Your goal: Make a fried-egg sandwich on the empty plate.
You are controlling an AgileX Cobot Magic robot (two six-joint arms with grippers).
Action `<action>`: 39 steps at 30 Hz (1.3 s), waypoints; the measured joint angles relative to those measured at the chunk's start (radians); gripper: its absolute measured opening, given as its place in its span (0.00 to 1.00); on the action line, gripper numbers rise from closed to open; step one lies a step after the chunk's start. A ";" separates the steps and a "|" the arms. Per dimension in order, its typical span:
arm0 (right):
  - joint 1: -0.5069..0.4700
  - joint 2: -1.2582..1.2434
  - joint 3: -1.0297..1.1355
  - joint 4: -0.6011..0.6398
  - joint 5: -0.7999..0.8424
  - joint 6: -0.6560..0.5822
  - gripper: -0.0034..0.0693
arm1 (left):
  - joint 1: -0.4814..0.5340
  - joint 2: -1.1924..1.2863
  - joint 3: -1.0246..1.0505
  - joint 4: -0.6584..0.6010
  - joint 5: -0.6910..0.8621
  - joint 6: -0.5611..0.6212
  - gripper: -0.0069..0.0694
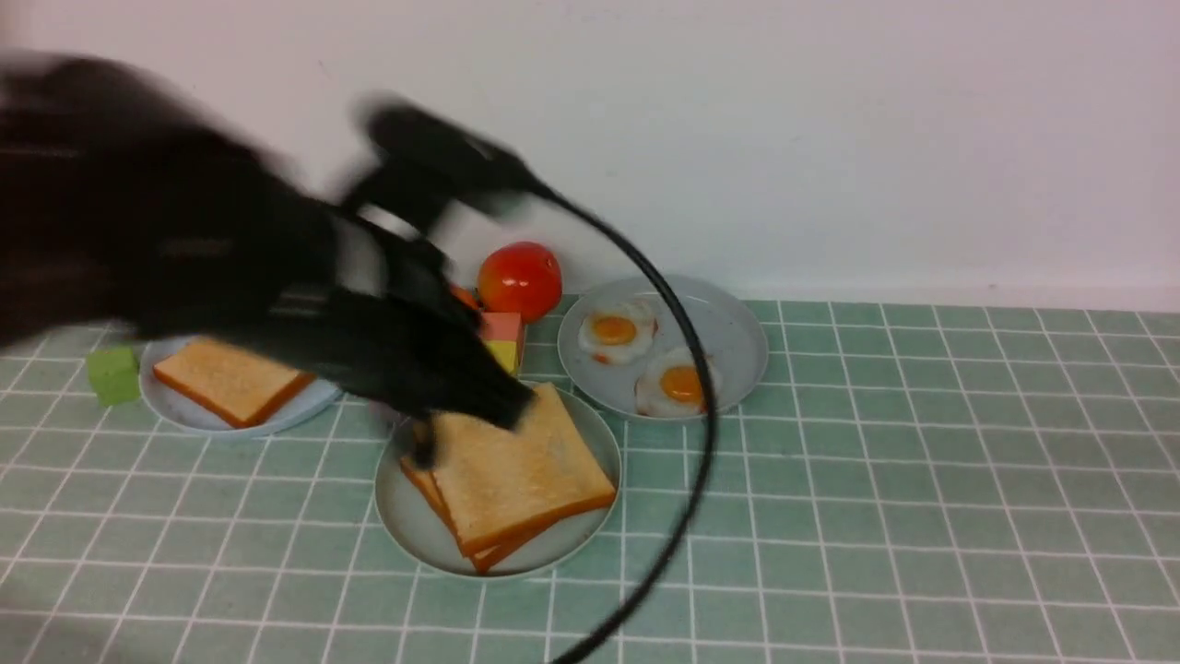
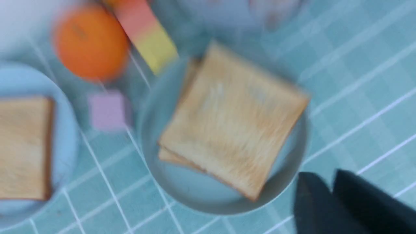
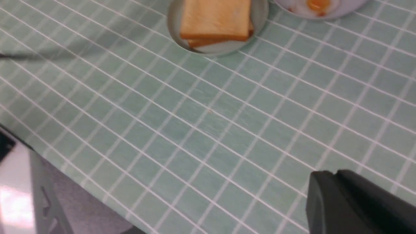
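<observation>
Two golden toast slices lie stacked, the top slice [image 1: 516, 470] [image 2: 234, 117] [image 3: 214, 16] skewed over the lower one [image 1: 489, 556], on the empty plate [image 1: 406, 535] [image 2: 195, 198] [image 3: 174, 19], the pale mint one. Nothing shows between the slices. Two fried eggs [image 1: 616, 329] [image 1: 680, 383] rest on the grey plate [image 1: 737, 341]. My left gripper [image 1: 424, 450] [image 2: 325, 182] is blurred, hanging over the mint plate's left rim, shut with nothing in it. My right gripper [image 3: 328, 175] is shut and empty above bare tiled cloth, outside the front view.
A light-blue plate [image 1: 184, 415] at the left holds one more toast slice [image 1: 230, 378]. Near it are a green cube [image 1: 112, 373], a tomato [image 1: 519, 277], a pink-and-yellow block [image 1: 502, 339] and a purple cube [image 2: 109, 110]. A black cable [image 1: 687, 461] loops past the egg plate.
</observation>
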 joint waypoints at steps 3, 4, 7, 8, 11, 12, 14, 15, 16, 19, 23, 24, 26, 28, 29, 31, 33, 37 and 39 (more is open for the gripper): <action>0.000 -0.089 0.011 -0.096 0.014 0.071 0.13 | 0.000 -0.332 0.200 -0.063 -0.151 -0.010 0.07; 0.000 -0.120 0.021 -0.124 0.015 0.089 0.12 | 0.000 -0.407 0.253 -0.086 -0.192 -0.010 0.07; 0.000 -0.199 0.058 -0.181 0.021 0.144 0.09 | 0.000 -0.647 0.439 -0.163 -0.331 -0.012 0.07; 0.000 -0.238 0.084 -0.201 0.024 0.175 0.07 | 0.000 -0.733 0.524 -0.195 -0.384 -0.012 0.07; 0.000 -0.315 0.138 -0.230 0.014 0.243 0.04 | 0.000 -0.940 0.695 -0.246 -0.511 -0.013 0.07; 0.000 -0.344 0.161 -0.241 -0.004 0.274 0.04 | 0.000 -0.998 0.743 -0.257 -0.540 -0.013 0.07; 0.000 -0.373 0.208 -0.255 -0.047 0.309 0.04 | 0.000 -1.079 0.812 -0.265 -0.572 -0.013 0.07; 0.000 -0.385 0.238 -0.255 -0.079 0.319 0.04 | 0.000 -1.111 0.838 -0.268 -0.582 -0.013 0.07; 0.000 -0.393 0.278 -0.267 -0.125 0.332 0.04 | 0.000 -1.140 0.876 -0.268 -0.592 -0.013 0.07; 0.000 -0.393 0.385 -0.274 -0.276 0.364 0.04 | 0.000 -1.173 0.928 -0.269 -0.604 -0.013 0.07; 0.000 -0.392 0.537 -0.274 -0.565 0.407 0.04 | 0.000 -1.176 0.977 -0.271 -0.599 -0.013 0.07; 0.000 -0.390 0.580 -0.274 -0.657 0.422 0.05 | 0.000 -1.176 0.987 -0.271 -0.593 -0.013 0.07; 0.000 -0.389 0.654 -0.274 -0.814 0.456 0.05 | 0.000 -1.176 0.999 -0.271 -0.572 -0.013 0.07; 0.000 -0.390 0.747 -0.274 -0.970 0.477 0.05 | 0.000 -1.176 1.009 -0.271 -0.547 -0.013 0.07; 0.000 -0.390 0.775 -0.274 -1.026 0.481 0.05 | 0.000 -1.176 1.011 -0.271 -0.538 -0.013 0.07; 0.000 -0.388 0.841 -0.274 -1.105 0.486 0.05 | 0.000 -1.176 1.016 -0.271 -0.519 -0.013 0.07; 0.000 -0.388 0.891 -0.274 -1.139 0.486 0.05 | 0.000 -1.176 1.017 -0.271 -0.505 -0.013 0.07; 0.000 -0.388 0.968 -0.274 -1.154 0.487 0.05 | 0.000 -1.176 1.019 -0.271 -0.498 -0.013 0.07; 0.000 -0.388 1.005 -0.274 -1.156 0.487 0.05 | 0.000 -1.176 1.019 -0.271 -0.497 -0.013 0.07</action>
